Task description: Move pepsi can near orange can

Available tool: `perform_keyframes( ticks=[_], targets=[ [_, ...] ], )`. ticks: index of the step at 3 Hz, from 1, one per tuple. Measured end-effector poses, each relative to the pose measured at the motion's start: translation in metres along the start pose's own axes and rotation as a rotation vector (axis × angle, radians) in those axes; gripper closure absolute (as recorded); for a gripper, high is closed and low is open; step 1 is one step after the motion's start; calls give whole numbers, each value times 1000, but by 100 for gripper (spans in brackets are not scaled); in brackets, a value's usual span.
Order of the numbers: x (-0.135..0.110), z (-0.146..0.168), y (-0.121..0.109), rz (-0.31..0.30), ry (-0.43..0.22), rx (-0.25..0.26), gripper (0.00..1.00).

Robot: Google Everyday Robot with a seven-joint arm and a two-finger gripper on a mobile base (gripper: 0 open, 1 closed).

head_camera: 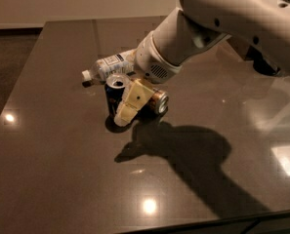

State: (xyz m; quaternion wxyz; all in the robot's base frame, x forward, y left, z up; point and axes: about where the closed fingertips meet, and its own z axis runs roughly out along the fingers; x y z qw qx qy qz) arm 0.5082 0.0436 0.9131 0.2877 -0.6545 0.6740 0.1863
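The pepsi can point(113, 95), dark blue with a silver top, stands upright on the dark table point(61, 169) left of centre. My gripper point(127, 104) is down at the can's right front side, touching or almost touching it. The orange can point(159, 101) lies on its side just right of the gripper, with mostly its silver end showing; the rest is hidden behind the gripper. The two cans are very close together.
A clear plastic bottle point(108, 66) with a white label lies on its side just behind the cans. The big white arm point(217, 23) reaches in from the upper right. The table's front edge point(183, 225) runs along the bottom.
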Motion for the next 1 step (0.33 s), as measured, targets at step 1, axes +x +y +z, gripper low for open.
perform_keyframes(
  ticks=[1],
  targets=[
    [0,0,0,0,0,0,0]
  ],
)
